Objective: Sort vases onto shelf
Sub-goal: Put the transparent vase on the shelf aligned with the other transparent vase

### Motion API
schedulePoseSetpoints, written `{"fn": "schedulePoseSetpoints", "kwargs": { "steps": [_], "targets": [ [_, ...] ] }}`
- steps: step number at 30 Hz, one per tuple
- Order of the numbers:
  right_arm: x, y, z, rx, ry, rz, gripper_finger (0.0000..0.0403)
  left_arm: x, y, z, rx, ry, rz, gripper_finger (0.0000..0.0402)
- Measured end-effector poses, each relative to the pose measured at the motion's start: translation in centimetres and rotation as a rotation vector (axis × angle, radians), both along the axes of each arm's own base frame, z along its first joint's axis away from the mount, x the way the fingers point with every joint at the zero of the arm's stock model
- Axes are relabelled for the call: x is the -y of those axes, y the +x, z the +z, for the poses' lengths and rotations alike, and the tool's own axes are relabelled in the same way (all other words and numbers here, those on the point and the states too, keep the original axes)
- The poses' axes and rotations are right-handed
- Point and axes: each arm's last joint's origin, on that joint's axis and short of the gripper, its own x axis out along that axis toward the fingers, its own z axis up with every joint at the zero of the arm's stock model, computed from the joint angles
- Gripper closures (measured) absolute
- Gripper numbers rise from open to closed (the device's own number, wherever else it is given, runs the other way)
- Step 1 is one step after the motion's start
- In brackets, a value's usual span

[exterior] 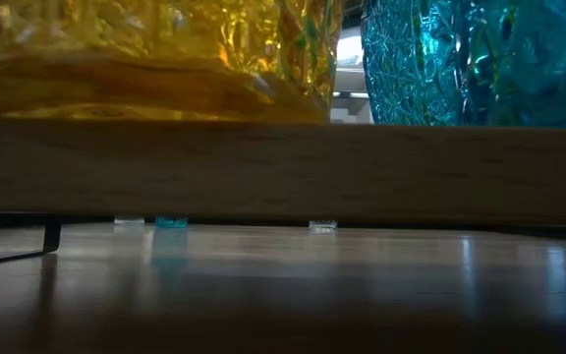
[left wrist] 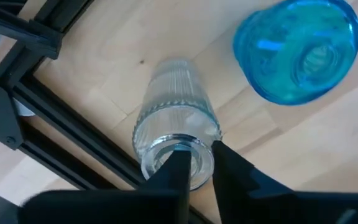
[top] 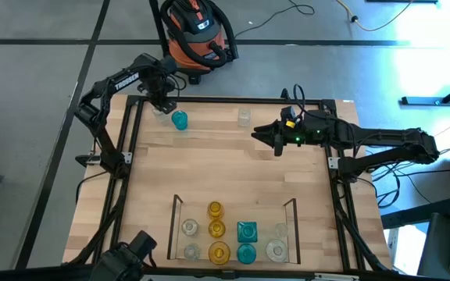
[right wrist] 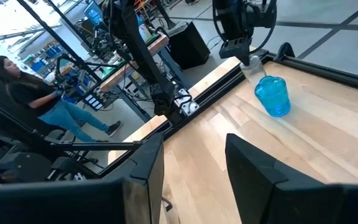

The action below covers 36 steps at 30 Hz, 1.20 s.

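The left pincer (left wrist: pixel 196 163) is seen nearly closed across the rim of a clear ribbed vase (left wrist: pixel 174 112) at the far left corner of the desk (top: pixel 233 168), one finger inside the mouth and one outside, so only a thin glass lip is gripped. A slip is judged the main risk: smooth glass, narrow contact, and a rim hold off the vase's centre, so the vase could swing or drop when lifted. The black frame rail (left wrist: pixel 73 134) lies just beside it and could be struck during the lift. A teal-blue vase (top: pixel 180 120) stands near, apart from the clear one, and could be knocked over if the arm is swung wide. Another clear vase (top: pixel 244 117) waits further along the far edge. The right pincer (top: pixel 273 140) hangs mid-desk w/ fingers partly apart, nothing held. The shelf (top: pixel 291 222), at the near edge, already carries abt nine vases in rows, so a crowded placement could nudge neighbours.
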Motion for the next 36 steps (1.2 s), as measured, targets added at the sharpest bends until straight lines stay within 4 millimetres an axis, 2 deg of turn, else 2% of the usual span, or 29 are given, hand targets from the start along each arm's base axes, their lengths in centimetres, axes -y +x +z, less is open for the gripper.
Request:
{"fn": "schedulePoseSetpoints", "kwargs": {
  "steps": [5,9,12,16,21,26,32,36],
  "targets": [
    [0.0,0.0,0.0,0.0,0.002,0.0,0.0268,1.3,0.1,0.7,-0.019,-0.025,-0.052,0.0371],
    [0.0,0.0,0.0,0.0,0.002,0.0,0.0268,4.3,0.1,3.4,-0.023,-0.018,-0.107,0.0371],
    [0.0,0.0,0.0,0.0,0.002,0.0,0.0268,7.6,-0.1,6.1,-0.004,0.031,-0.192,0.0371],
    [0.0,0.0,0.0,-0.004,-0.012,0.001,0.0268,13.5,-0.9,10.5,0.219,0.143,-0.316,0.0372],
    [0.1,0.0,-0.1,-0.011,-0.044,-0.032,0.0268,20.3,-2.1,13.2,0.379,0.181,-0.348,0.0372],
    [0.6,-0.1,-0.1,-0.022,-0.1,-0.069,0.0268,25.0,-1.0,13.2,0.384,0.13,-0.369,0.0372],
    [2.0,-0.3,0.0,-0.017,-0.085,-0.103,0.0268,29.6,2.7,11.2,0.317,0.092,-0.544,0.0372],
    [2.5,-0.3,0.0,-0.009,-0.04,-0.119,0.0268,31.6,5.1,10.8,0.357,0.11,-0.645,0.0372]
  ]
}}
